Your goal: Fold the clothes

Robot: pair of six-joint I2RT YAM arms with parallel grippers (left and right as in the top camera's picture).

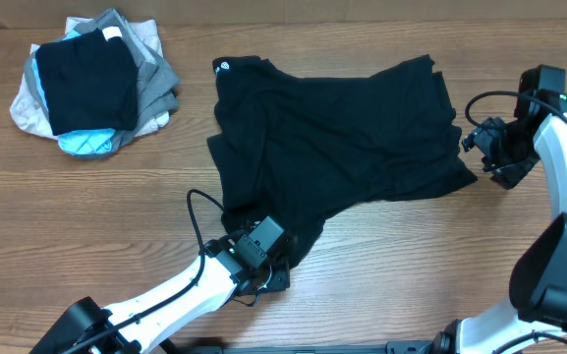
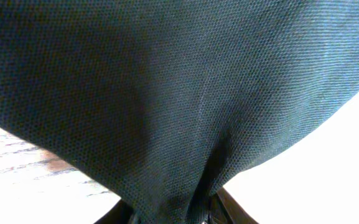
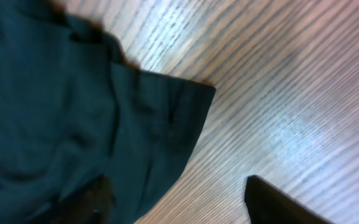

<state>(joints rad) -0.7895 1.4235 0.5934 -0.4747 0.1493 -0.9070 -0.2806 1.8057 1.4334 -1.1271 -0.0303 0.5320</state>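
Pile (image 1: 91, 84): far L, back of table (image 1: 381, 265); stacked black/grey/beige/lt-blue garments, well apart from the work.
L claw (image 1: 268, 254): near edge of table, at near-L corner of shirt (image 1: 332, 138). Wrist view is all black knit, cloth puckering down betw. the fingers. Reads as not yet clamped on the fabric.
Shirt: centre of table, spread mostly flat but rumpled, wrinkles thru the middle. Small round white logo (image 1: 223, 68) at back-L corner. No fold in it yet.
R claw (image 1: 480, 147): at shirt's R edge. Jaws apart, one finger at the cloth, the other over bare wood, hem corner betw. them. Not gripping.
Done: shirt laid out, far as I can judge.
Left: L and R grip on their corners, then every fold, then prob. onto the pile. Basically the whole job is ahead.
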